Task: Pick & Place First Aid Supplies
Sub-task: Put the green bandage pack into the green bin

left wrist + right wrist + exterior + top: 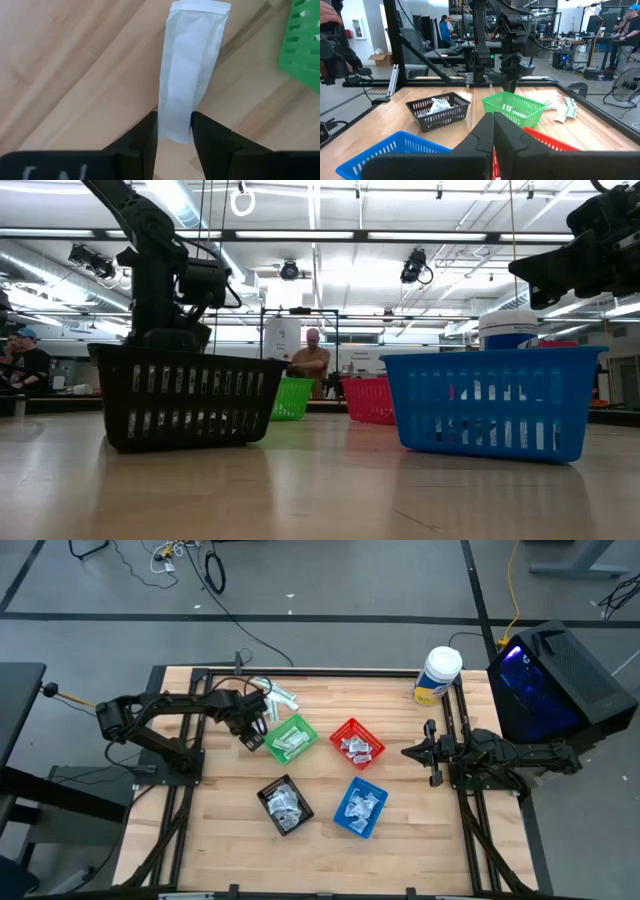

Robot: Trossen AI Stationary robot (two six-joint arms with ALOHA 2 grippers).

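The left end effector (174,131) is positioned above the bench (230,840) just beside the green basket (291,739), on that basket's left side in the high view. Its two fingers (145,137) are clamped on one end of a long narrow white strip packet (189,75), which extends forward from the fingers over the bare wood; whether the free end touches the bench cannot be determined. A corner of the green basket lies close to the strip in the left wrist view. More strip packets (283,696) lie loose on the bench behind the green basket, toward the far edge. The green basket already contains strips, and the red basket (357,743), black basket (285,805) and blue basket (360,808) each contain small wrapped sachets. The right end effector (412,752) waits at the right side of the bench, near the red basket, with its fingers pressed fully together and nothing between them. A white-lidded tub (438,674) stands at the far right corner of the bench.
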